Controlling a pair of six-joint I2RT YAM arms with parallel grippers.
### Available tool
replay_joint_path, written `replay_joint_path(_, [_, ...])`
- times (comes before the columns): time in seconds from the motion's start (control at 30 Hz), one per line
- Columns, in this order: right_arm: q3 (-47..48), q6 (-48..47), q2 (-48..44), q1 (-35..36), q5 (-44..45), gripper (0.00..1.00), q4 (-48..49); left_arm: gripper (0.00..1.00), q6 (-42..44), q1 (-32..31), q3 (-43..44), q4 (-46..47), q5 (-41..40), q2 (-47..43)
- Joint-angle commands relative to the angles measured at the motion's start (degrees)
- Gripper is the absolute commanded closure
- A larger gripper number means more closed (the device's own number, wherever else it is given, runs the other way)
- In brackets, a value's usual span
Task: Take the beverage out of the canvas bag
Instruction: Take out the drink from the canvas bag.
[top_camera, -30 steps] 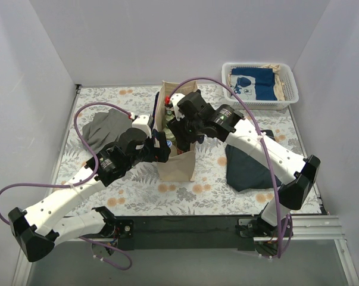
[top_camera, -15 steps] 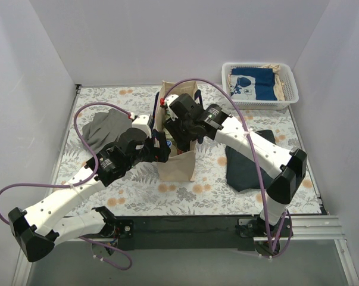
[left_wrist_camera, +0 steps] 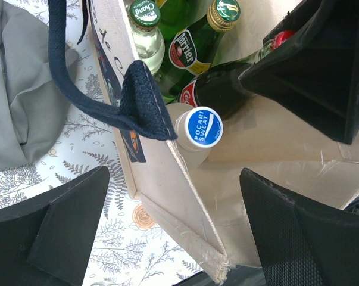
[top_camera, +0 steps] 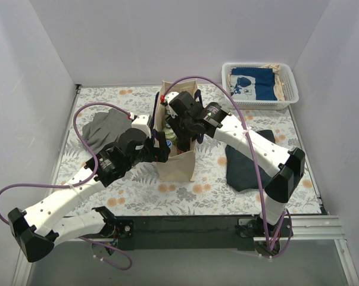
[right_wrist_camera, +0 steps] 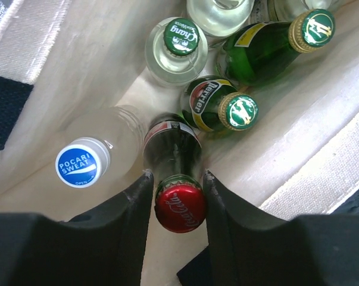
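The cream canvas bag stands upright mid-table, with several bottles inside. My right gripper reaches down into it, and both fingers press the neck of a dark cola bottle with a red cap. A Pocari Sweat bottle, a green Perrier and a clear Chang bottle stand around it. My left gripper is wide open and straddles the bag's near corner, one finger outside over the table and the other over the inside. In that view the cola bottle leans under the right gripper's black body.
The bag's navy handle droops over its left wall. A grey cloth lies left of the bag and a dark cloth to its right. At the back right stands a white basket holding folded fabric.
My right gripper has dropped deeper into the bag and narrowed its jaws onto the cola bottle's neck. The left arm has stayed in place.
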Motion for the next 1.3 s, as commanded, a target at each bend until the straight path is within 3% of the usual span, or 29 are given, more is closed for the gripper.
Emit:
replay_joint_path(0.0, [1.35,0.51,-1.57,-0.36,0.18,0.63,1.30,0.10,1.06,-0.17,-0.42,-0.85,-1.41,-0.90])
replay_joint_path(0.2, [1.18,0.59,-1.57,-0.63,-1.15,0.74,1.29,0.09,1.24,-0.17,-0.33,-0.85,-1.76,-0.90])
replay_joint_path(0.33, [0.92,0.77,-1.48,-0.89,-1.41,0.99,1.21,0.09,1.42,-0.17,-0.24,-0.85,-1.67,-0.55])
replay_joint_path(1.27, [7.86,-0.90,-5.88,-1.07,-0.45,0.99,2.79,0.09,1.59,-0.17,0.99,-0.23,-1.32,0.16])
